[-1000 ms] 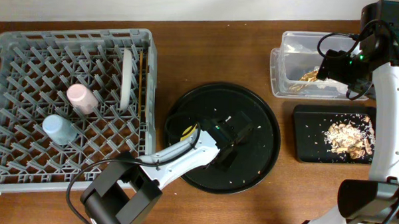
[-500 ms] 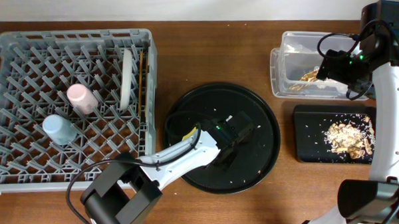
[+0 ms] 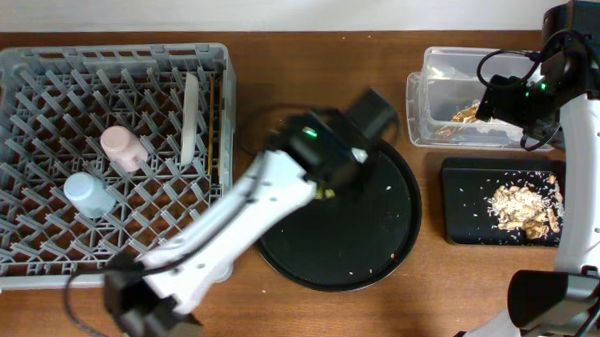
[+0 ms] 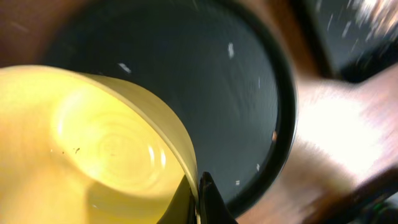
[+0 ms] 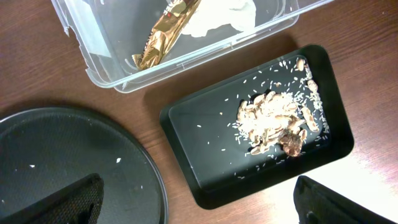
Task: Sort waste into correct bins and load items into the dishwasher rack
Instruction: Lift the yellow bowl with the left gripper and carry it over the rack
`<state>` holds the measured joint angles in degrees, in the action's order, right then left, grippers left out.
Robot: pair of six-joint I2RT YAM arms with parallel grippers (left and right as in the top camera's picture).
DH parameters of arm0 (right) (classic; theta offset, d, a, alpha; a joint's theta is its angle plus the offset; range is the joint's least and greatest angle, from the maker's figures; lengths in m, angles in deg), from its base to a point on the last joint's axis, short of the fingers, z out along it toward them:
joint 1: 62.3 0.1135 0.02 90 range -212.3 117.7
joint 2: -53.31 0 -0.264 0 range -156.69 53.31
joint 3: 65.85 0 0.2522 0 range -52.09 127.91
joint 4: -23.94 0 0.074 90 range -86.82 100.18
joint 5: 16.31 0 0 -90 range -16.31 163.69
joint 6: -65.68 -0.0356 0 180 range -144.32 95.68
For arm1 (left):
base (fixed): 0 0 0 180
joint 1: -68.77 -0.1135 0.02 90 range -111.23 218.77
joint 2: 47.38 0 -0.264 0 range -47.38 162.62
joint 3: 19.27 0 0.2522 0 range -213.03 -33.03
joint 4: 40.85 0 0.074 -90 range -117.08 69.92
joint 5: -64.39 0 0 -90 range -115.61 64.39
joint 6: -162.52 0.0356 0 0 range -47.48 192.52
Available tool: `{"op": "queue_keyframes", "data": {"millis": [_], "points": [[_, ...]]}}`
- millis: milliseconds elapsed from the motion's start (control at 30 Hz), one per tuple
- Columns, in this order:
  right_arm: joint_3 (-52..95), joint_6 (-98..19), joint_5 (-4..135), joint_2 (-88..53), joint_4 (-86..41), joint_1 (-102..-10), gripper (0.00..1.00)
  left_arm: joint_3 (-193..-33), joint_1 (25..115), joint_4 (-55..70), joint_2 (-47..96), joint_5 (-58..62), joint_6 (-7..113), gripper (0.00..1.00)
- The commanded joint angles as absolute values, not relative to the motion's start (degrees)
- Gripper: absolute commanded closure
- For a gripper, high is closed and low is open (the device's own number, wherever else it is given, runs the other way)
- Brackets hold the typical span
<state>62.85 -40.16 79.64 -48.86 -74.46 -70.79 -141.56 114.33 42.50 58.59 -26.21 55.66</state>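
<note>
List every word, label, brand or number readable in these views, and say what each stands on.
None: no text can be read in any view.
The gold-brown wrapper in the clear tub shows no legible print.
The dishwasher rack, shallow black tray and yellow bowl bear no visible marks.

Two white robot arms with black joints.
The left arm (image 3: pixel 249 202) has long white parts, a black head with a tiny green light (image 3: pixel 306 135) and a black boxy base (image 3: pixel 143 311) at the near left; it looks blurry. The right arm (image 3: pixel 583 168) is white too, with looping black cables (image 3: pixel 482 67) and a green glow (image 3: pixel 545 85). The right tool (image 5: pixel 198 205) has black bumpy fingers (image 5: pixel 59 202).
</note>
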Motion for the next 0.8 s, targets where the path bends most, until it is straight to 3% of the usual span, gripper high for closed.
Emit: {"op": "queue_keyframes", "data": {"millis": [0, 233, 433, 767], "points": [[63.6, -39.8, 79.5, -48.3, -74.5, -70.9, 0.01, -147.0, 106.0, 42.6, 51.8, -26.3, 52.4, 0.99], [63.6, -39.8, 79.5, -48.3, -74.5, -70.9, 0.01, -147.3, 82.2, 40.4, 46.2, -23.9, 44.0, 0.99], [63.6, -39.8, 79.5, -48.3, -74.5, -70.9, 0.01, -147.3, 63.8, 31.3, 46.9, -4.0, 44.0, 0.99], [63.6, -39.8, 79.5, -48.3, -74.5, -70.9, 0.01, -147.3, 53.9, 14.1, 55.6, 1.0, 44.0, 0.99]]}}
